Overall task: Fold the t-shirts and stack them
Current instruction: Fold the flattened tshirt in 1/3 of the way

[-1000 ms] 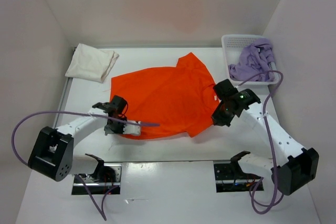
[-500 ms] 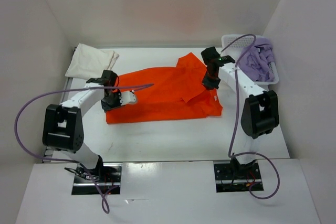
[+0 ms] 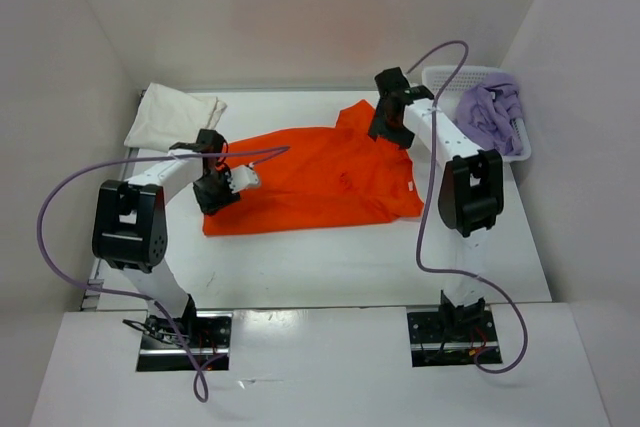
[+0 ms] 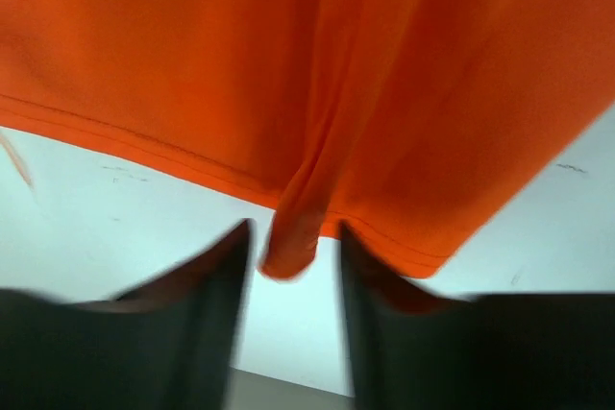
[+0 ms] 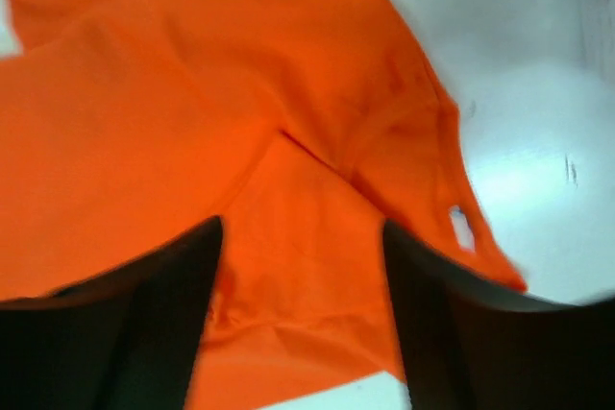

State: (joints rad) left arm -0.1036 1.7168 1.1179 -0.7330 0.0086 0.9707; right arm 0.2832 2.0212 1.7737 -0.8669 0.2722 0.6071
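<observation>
The orange t-shirt (image 3: 320, 182) lies folded in half across the middle of the table. My left gripper (image 3: 214, 193) is at its left end, open. In the left wrist view a raised ridge of orange cloth (image 4: 293, 237) stands between the parted fingers (image 4: 207, 276), with table showing on both sides of it. My right gripper (image 3: 382, 127) hovers over the shirt's far right sleeve, open, with creased orange cloth (image 5: 307, 237) below the jaws. The cream-white t-shirt (image 3: 175, 117) lies folded at the far left. The lavender t-shirt (image 3: 488, 117) is bunched in the basket.
The white perforated basket (image 3: 440, 77) stands at the far right corner against the wall. White walls close in the table on three sides. Purple cables loop from both arms over the table, the left one across the shirt.
Both arms swung away from me with the shirt's near edge and laid it over the far half. Both grippers, shut a second ago, now stand open.
</observation>
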